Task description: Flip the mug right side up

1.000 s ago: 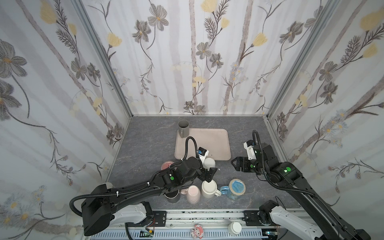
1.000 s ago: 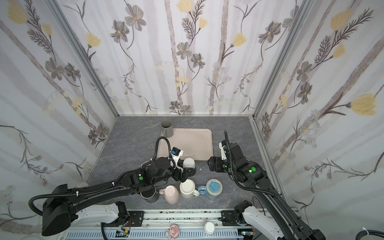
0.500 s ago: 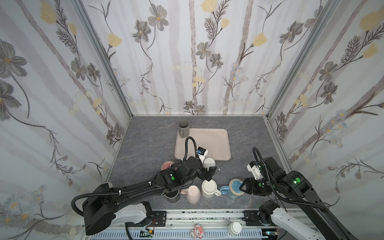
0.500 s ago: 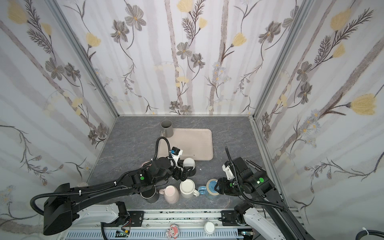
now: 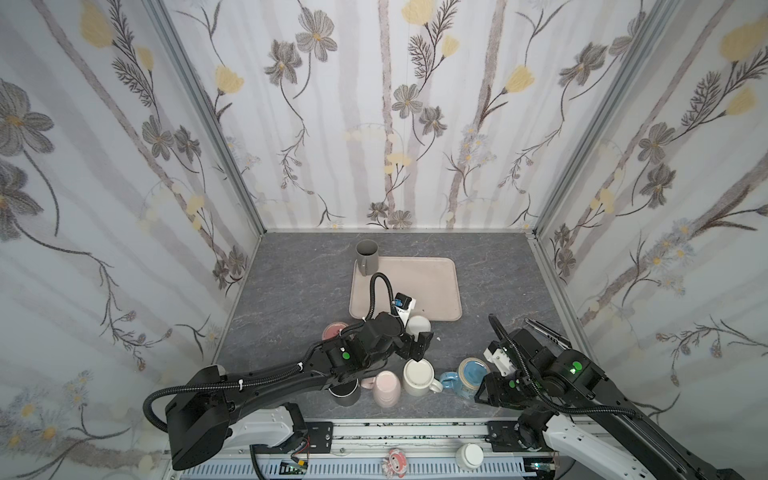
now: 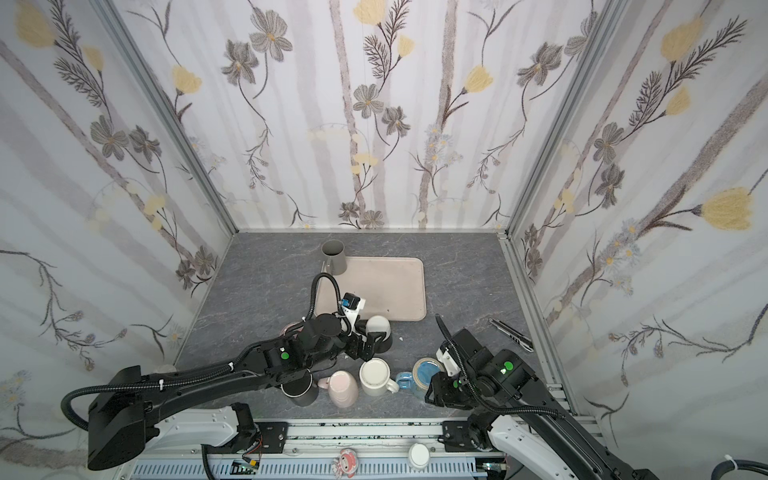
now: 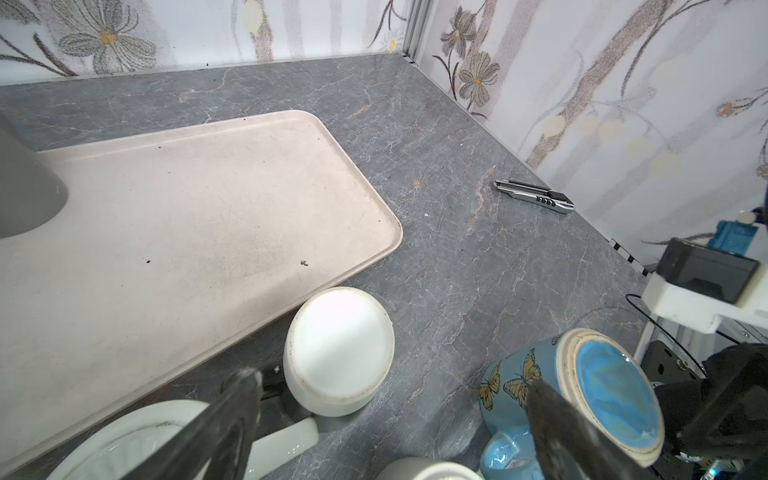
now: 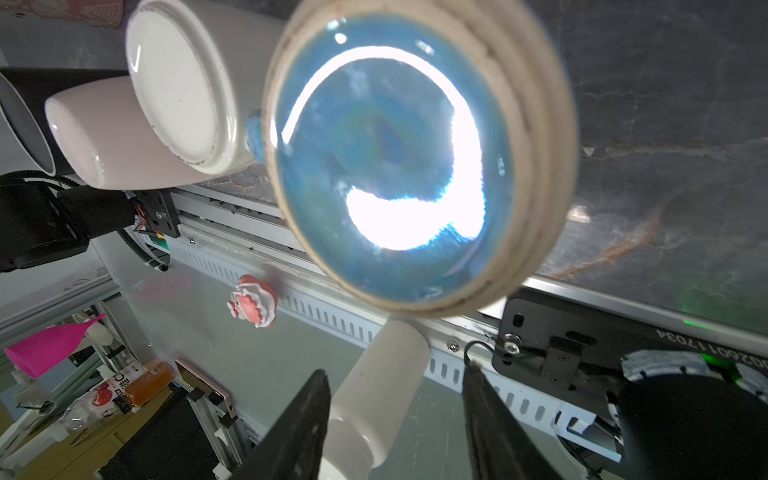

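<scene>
A blue mug with butterflies [image 5: 469, 374] [image 6: 426, 372] [image 7: 602, 399] stands upside down near the table's front edge, its glazed base [image 8: 395, 166] facing up and its handle to the left. My right gripper [image 5: 482, 395] [image 6: 432, 395] [image 8: 395, 395] sits low at the mug's front right side. Its fingers are apart with nothing between them. My left gripper [image 5: 419, 345] [image 6: 372, 345] [image 7: 395, 415] hangs wide open just behind the row of mugs, beside an upturned white mug [image 5: 417, 326] [image 7: 338, 353], holding nothing.
A cream mug [image 5: 417, 376] and a pink mug [image 5: 386, 388] stand upside down and a dark cup [image 5: 345, 395] upright left of the blue one. A beige tray [image 5: 432, 286] lies behind, with a grey mug [image 5: 367, 253] upright at its far left corner. A box cutter [image 5: 544, 332] lies by the right wall.
My right arm has swung from the middle right of the table down to the front, beside the blue mug, and its jaws have narrowed. The left arm has not moved.
</scene>
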`<state>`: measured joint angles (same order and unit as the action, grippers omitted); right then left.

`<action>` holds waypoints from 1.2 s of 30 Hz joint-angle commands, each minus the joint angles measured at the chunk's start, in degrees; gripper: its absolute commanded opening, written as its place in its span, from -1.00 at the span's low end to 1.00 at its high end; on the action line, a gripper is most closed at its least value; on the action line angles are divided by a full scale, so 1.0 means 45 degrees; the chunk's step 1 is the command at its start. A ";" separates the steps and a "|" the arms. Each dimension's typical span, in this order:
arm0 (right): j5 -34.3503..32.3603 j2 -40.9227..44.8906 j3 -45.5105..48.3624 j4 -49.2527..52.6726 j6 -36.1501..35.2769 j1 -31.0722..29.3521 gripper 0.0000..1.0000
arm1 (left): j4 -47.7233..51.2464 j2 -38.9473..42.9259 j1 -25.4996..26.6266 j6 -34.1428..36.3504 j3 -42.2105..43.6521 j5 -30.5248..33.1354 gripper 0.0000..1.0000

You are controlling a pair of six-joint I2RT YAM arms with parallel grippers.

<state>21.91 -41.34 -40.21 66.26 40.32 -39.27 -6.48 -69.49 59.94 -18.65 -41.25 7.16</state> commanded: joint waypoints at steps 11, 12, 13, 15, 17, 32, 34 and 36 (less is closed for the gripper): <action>-0.2341 -0.0480 0.1348 -0.4198 0.0455 -0.0123 0.05 | 0.0034 0.0133 -0.0002 0.0215 -0.0090 -0.0686 1.00; -0.2549 -0.0510 0.1425 -0.4428 0.0456 -0.0105 0.05 | 0.0052 0.0094 0.0000 0.0229 -0.0107 -0.0752 1.00; -0.2773 -0.0537 0.1476 -0.4605 0.0445 -0.0103 0.05 | 0.0053 0.0053 0.0000 0.0239 -0.0107 -0.0832 1.00; -0.3164 -0.0593 0.1516 -0.4896 0.0353 -0.0038 0.05 | 0.0053 -0.0017 -0.0002 0.0288 -0.0128 -0.1002 1.00; -0.3475 -0.0673 0.1547 -0.5206 0.0292 0.0079 0.05 | 0.0053 -0.0111 0.0000 0.0300 -0.0163 -0.1134 1.00; -0.4312 -0.0220 0.1232 -0.6250 -0.0713 0.1742 0.27 | 0.1019 -0.2467 0.0526 0.0727 -0.1984 -0.1198 0.86; -0.4313 0.0193 0.0944 -0.6153 -0.0813 0.1753 0.35 | 0.0984 -0.2631 0.0585 0.0784 -0.2115 -0.1174 0.85; -0.4350 0.0676 0.0583 -0.6224 -0.0943 0.1739 0.43 | 0.0875 -0.2720 0.0623 0.0890 -0.2175 -0.1331 0.86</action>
<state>3.51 -40.14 -35.77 40.14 37.32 -31.44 -2.11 -81.30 62.59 -15.88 -50.17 0.45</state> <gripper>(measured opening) 0.704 0.928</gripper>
